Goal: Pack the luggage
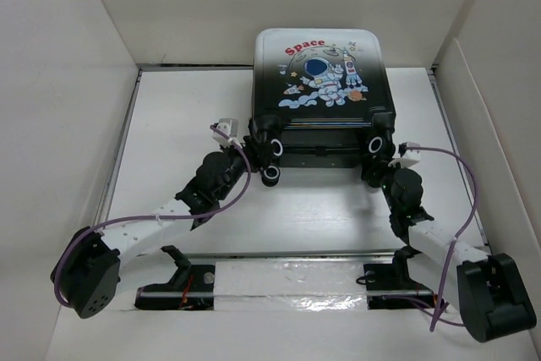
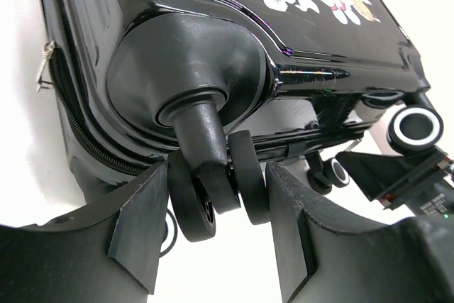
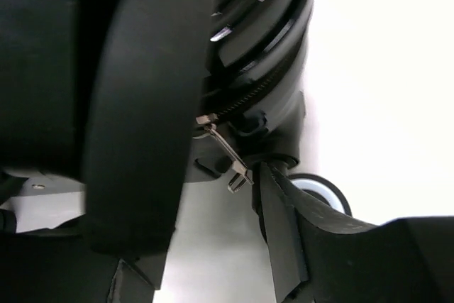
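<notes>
The luggage (image 1: pixel 321 82) lies flat and closed at the back middle of the table, astronaut side up, with its caster wheels toward the arms. My left gripper (image 1: pixel 256 146) is at its left wheels. In the left wrist view the gripper (image 2: pixel 216 211) is closed on a black twin caster (image 2: pixel 220 189), one finger (image 2: pixel 142 239) against each side, under the glossy shell (image 2: pixel 213 5). My right gripper (image 1: pixel 378 164) is at the right wheels. In its own view the gripper (image 3: pixel 206 274) is open; a blurred black wheel (image 3: pixel 142 125) is near the left finger, and a zip pull (image 3: pixel 228 161) hangs above the gap.
White enclosure walls (image 1: pixel 68 82) stand to the left, right and back. A foil-taped rail (image 1: pixel 287 281) runs along the front edge between the arm bases. Purple cables (image 1: pixel 241 179) loop beside both arms. A white-rimmed wheel (image 3: pixel 319 189) sits behind the right finger.
</notes>
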Robot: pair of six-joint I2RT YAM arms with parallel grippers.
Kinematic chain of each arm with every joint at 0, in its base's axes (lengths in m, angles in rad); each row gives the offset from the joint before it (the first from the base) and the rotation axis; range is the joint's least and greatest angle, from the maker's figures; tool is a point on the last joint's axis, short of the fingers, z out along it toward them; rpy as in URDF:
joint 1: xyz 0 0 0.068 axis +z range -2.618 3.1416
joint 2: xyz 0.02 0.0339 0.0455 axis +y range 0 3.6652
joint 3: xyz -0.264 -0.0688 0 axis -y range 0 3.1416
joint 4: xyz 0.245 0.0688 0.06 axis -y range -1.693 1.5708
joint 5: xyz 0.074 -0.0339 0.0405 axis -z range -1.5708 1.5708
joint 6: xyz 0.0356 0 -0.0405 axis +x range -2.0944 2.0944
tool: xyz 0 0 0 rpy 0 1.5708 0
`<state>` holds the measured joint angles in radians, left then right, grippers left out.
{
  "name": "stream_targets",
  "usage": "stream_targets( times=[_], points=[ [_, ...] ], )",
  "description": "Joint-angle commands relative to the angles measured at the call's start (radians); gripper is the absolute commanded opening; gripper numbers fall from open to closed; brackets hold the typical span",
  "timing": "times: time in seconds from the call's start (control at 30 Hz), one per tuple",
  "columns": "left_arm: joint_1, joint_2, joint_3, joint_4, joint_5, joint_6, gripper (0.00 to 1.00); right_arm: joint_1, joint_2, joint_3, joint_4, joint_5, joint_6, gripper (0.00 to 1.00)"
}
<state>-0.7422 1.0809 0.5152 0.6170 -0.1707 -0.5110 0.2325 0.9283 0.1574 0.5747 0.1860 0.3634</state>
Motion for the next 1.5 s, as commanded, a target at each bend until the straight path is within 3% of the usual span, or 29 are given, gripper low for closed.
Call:
stream_targets(
  times=[0.0,0.03,0.27,0.4,0.63,0.73,0.83,0.87,0.97,1.07,1.17,1.23,1.27,1.37,1.47],
  points=[
    [-0.017,-0.006,-0.021,0.095,0.166,0.017,0.00,-0.036,0.079,0.048,0.262,-0.127,-0.069,0.54],
    [-0.017,0.000,-0.021,0.092,0.165,0.020,0.00,-0.036,0.102,0.054,0.298,-0.149,-0.081,0.53],
    [-0.017,0.005,-0.044,0.110,0.201,0.020,0.00,-0.036,0.247,0.051,0.532,-0.221,-0.118,0.17],
    [-0.017,0.013,-0.047,0.118,0.204,0.019,0.00,-0.027,0.253,0.031,0.550,-0.191,-0.104,0.00],
    [-0.017,0.030,-0.030,0.144,0.218,0.002,0.00,0.140,0.299,-0.034,0.637,-0.077,-0.078,0.00],
    [-0.008,-0.001,-0.029,0.122,0.197,0.008,0.00,0.149,0.273,-0.082,0.697,0.019,-0.015,0.00],
    [-0.008,-0.025,-0.035,0.110,0.183,0.009,0.00,0.149,0.175,-0.053,0.497,0.061,0.031,0.31],
    [-0.008,-0.036,-0.037,0.109,0.180,0.009,0.00,0.149,0.147,-0.024,0.378,0.111,0.061,0.46],
    [-0.008,-0.050,-0.043,0.115,0.180,0.008,0.00,0.149,0.093,-0.038,0.347,0.157,0.092,0.62],
    [-0.008,-0.061,-0.044,0.113,0.180,0.006,0.00,0.125,0.057,-0.038,0.324,0.155,0.091,0.69],
    [-0.008,-0.061,-0.043,0.115,0.180,0.011,0.00,0.104,0.061,-0.003,0.254,0.177,0.071,0.68],
    [-0.008,-0.062,-0.046,0.113,0.180,0.014,0.00,0.093,0.049,0.016,0.206,0.190,0.088,0.61],
    [-0.008,-0.067,-0.046,0.115,0.180,0.015,0.00,0.093,0.038,0.014,0.179,0.188,0.095,0.52],
    [-0.008,-0.076,-0.047,0.115,0.180,0.020,0.00,0.093,-0.043,0.005,0.072,0.181,0.127,0.47],
    [-0.008,-0.085,-0.047,0.115,0.149,0.025,0.00,0.081,-0.107,0.008,-0.022,0.188,0.138,0.51]
  ],
)
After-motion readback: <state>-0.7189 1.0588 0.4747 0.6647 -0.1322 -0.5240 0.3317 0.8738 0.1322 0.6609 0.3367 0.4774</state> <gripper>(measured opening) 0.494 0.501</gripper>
